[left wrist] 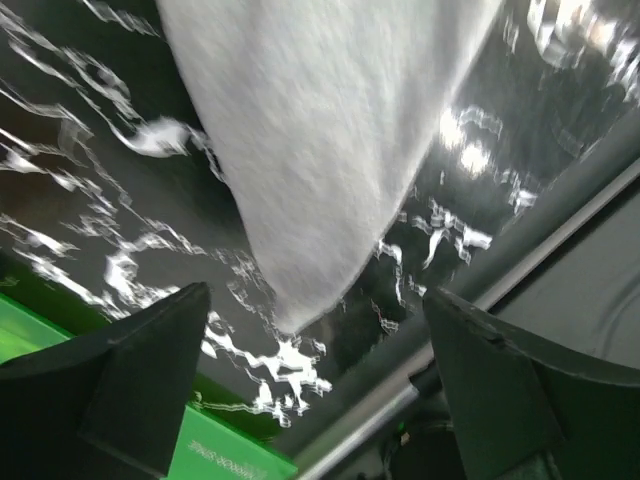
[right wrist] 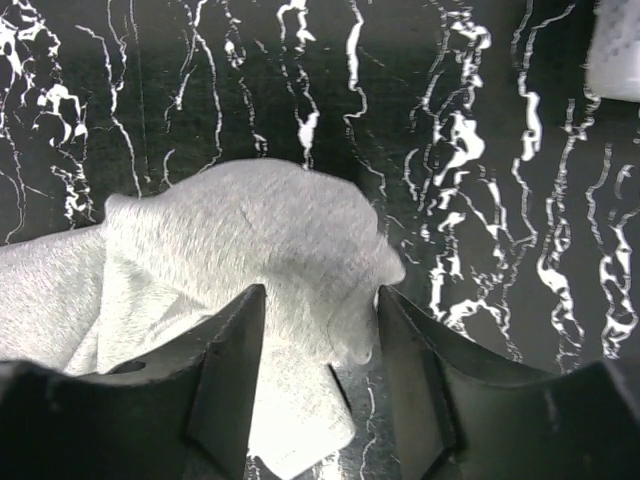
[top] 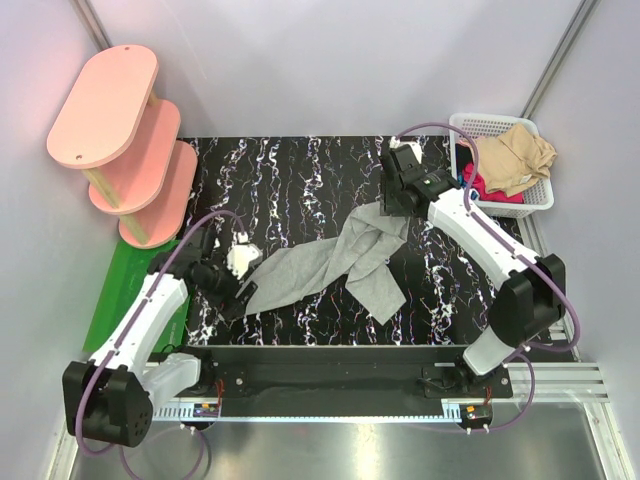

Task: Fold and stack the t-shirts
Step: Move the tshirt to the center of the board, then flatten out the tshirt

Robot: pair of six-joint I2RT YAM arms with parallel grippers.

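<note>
The heather grey cloth t-shirt (top: 335, 262) lies crumpled in a slanting strip across the middle of the black, white-veined surface (top: 290, 170). The right pincer (right wrist: 318, 310) stands part-open astride the shirt's far right bunch, not pinching it. The left pincer (left wrist: 315, 300) gapes wide at the near left tip, holding nothing. A tan cloth shirt (top: 515, 155) sits in the white plastic lattice basket (top: 470, 122) at far right.
</note>
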